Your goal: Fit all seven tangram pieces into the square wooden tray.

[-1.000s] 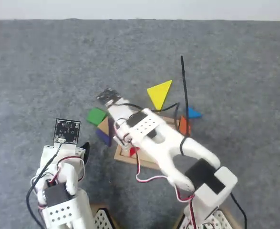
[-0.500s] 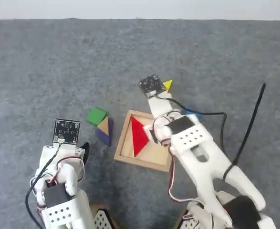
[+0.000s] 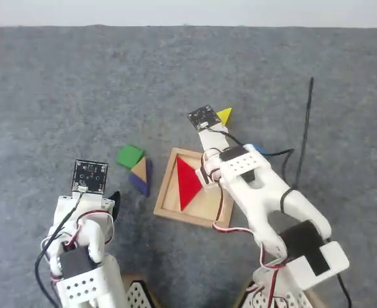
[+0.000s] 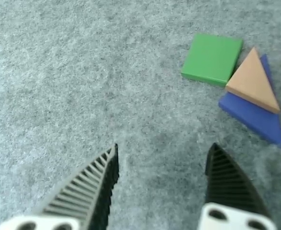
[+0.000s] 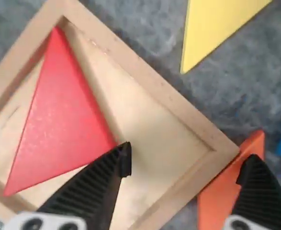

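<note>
Red was the only colour inside the wooden tray: the large red triangle lay flat in it against one side. The right gripper hung spread wide over a corner of the tray, holding nothing, one finger above the tray floor by a corner of the red triangle, the other above an orange piece lying just outside the rim. A yellow triangle and a small blue piece sat on the grey mat beyond the tray. The left gripper was also parted and empty above bare mat, apart from a green square, a tan triangle and a dark blue piece clustered together beside the tray.
</note>
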`<action>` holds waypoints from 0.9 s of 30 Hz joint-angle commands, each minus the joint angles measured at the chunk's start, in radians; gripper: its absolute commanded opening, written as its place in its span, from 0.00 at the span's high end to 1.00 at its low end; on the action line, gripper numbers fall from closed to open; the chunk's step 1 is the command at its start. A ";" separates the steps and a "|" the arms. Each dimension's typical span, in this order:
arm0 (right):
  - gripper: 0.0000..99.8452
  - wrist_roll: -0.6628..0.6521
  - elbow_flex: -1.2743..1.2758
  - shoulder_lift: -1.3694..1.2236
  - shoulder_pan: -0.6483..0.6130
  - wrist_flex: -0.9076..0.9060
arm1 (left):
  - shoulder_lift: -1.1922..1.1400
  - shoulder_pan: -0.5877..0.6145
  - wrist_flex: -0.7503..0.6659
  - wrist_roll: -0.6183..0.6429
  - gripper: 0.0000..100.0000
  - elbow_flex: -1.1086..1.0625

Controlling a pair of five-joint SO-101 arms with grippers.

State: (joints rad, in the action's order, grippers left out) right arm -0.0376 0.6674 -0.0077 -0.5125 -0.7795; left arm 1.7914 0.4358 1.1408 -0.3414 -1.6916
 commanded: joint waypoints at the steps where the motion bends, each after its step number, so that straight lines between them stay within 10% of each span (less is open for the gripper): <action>1: 0.64 -0.014 -0.055 0.005 -0.056 0.010 | -0.005 0.000 -0.003 -0.011 0.72 0.007; 11: 0.64 -0.046 -0.057 0.005 -0.171 0.012 | -0.005 0.000 -0.003 -0.011 0.72 0.007; 27: 0.64 -0.178 0.133 0.278 0.031 -0.163 | -0.005 0.000 -0.003 -0.011 0.72 0.007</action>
State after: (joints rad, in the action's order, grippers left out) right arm -0.1649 0.7518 0.2087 -0.4941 -0.9283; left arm 1.7914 0.4358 1.1408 -0.3414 -1.6916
